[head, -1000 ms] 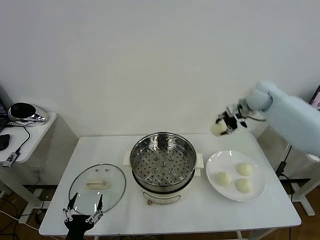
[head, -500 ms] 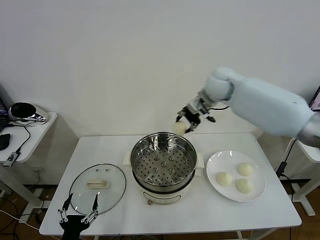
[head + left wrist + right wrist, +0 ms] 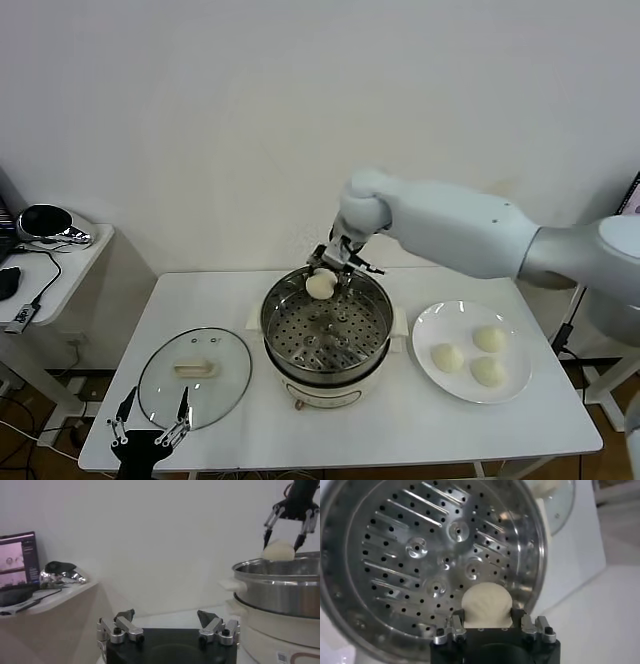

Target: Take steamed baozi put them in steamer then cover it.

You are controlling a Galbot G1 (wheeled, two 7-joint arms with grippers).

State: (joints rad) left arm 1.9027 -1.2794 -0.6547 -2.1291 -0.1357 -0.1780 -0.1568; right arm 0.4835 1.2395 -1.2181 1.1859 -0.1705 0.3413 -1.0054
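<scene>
- The left hand (image 3: 148, 432) sits at the head view's lower edge, which cuts off its body and arm.
- In the left wrist view, the steamer (image 3: 280, 592) runs off the side and lower edges; its inside is hidden behind its wall.
- The right wrist view shows the held baozi (image 3: 486, 604) partly hidden by the right hand (image 3: 488, 622), whose body the picture's edge crops.
- The steamer's rim leaves that picture on three sides.
- The cover (image 3: 559, 500) appears there only as a sliver at the edge.
- The right arm is cut by the head view's right edge.
- The counter (image 3: 420, 420) shows its near edge just above the frame's bottom.
</scene>
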